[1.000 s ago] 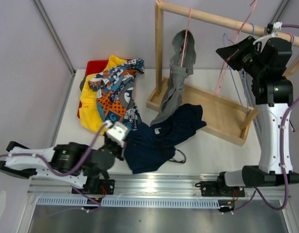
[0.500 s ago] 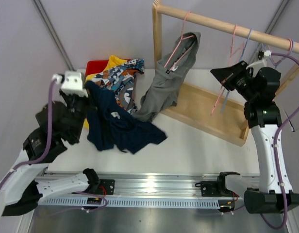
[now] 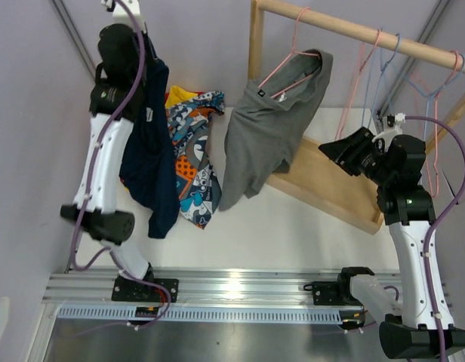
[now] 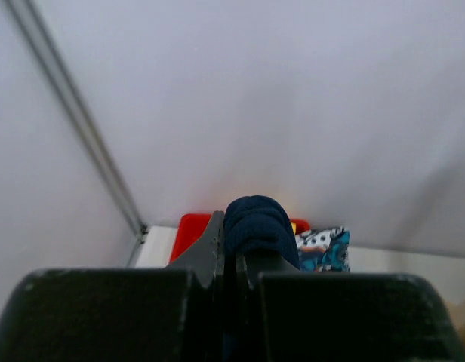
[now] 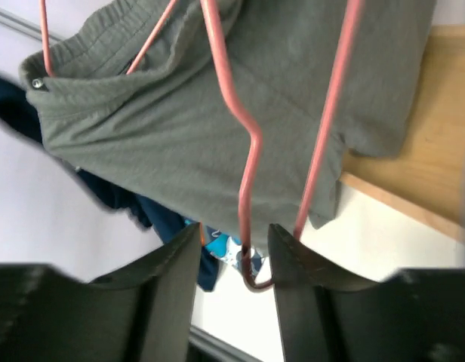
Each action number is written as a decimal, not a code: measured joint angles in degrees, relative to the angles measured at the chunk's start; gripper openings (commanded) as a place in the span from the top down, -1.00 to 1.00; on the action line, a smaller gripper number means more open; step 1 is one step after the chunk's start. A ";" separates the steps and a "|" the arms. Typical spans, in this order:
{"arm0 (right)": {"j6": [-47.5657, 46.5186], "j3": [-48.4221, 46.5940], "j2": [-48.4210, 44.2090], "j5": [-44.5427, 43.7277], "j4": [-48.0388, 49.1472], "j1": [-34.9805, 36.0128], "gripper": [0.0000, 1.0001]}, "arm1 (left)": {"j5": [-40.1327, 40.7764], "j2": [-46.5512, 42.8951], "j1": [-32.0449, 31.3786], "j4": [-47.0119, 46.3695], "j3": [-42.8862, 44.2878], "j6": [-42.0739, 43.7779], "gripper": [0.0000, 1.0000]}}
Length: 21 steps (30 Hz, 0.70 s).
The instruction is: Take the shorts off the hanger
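Grey shorts (image 3: 266, 136) hang from a pink hanger (image 3: 293, 60) on the wooden rail. My left gripper (image 3: 140, 45), raised high at the back left, is shut on the navy blue shorts (image 3: 149, 166), which dangle above the table's left side. In the left wrist view the navy fabric (image 4: 255, 222) bulges between the shut fingers. My right gripper (image 5: 234, 234) stands open with the bottom corner of an empty pink hanger (image 5: 251, 275) between its fingers, unpinched. Behind that hanger are the grey shorts (image 5: 217, 128). The cartoon-print shorts (image 3: 191, 151) and yellow shorts (image 3: 180, 96) lie piled on the table.
The wooden rack has a rail (image 3: 353, 34), an upright post (image 3: 255, 45) and a base tray (image 3: 331, 188) at the back right. More empty pink and blue hangers (image 3: 436, 98) hang near the rail's right end. A red tray (image 4: 191, 230) sits under the pile.
My left arm has swung up to the back left, lifting the navy shorts off the table. My right gripper has opened off the pink hanger. The grey shorts now hang spread out.
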State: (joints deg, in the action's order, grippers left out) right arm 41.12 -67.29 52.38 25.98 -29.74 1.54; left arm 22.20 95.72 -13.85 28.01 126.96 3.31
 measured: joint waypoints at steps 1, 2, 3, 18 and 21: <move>-0.44 0.00 -0.28 -0.07 -0.63 -0.07 -0.34 | -1.40 3.85 0.96 0.00 2.71 -1.01 0.96; -0.63 0.00 -0.63 -0.02 -1.05 -0.11 -0.46 | -2.38 7.19 1.66 0.00 4.70 -1.90 0.87; -1.03 0.00 -1.18 0.00 -1.29 -0.13 -0.54 | -3.34 9.79 2.23 -0.04 5.60 -2.62 0.13; 3.19 -18.97 2.29 8.66 5.92 9.33 -0.82 | -5.49 6.49 3.37 4.63 -20.50 -13.00 -0.99; 1.90 -26.03 8.07 5.75 8.09 15.21 -0.80 | -5.79 -7.93 3.37 2.97 -33.62 -14.08 -0.99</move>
State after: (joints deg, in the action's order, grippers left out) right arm 43.03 -93.32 60.45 31.73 -21.65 16.75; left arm 16.40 87.79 -10.48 30.98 93.34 -10.76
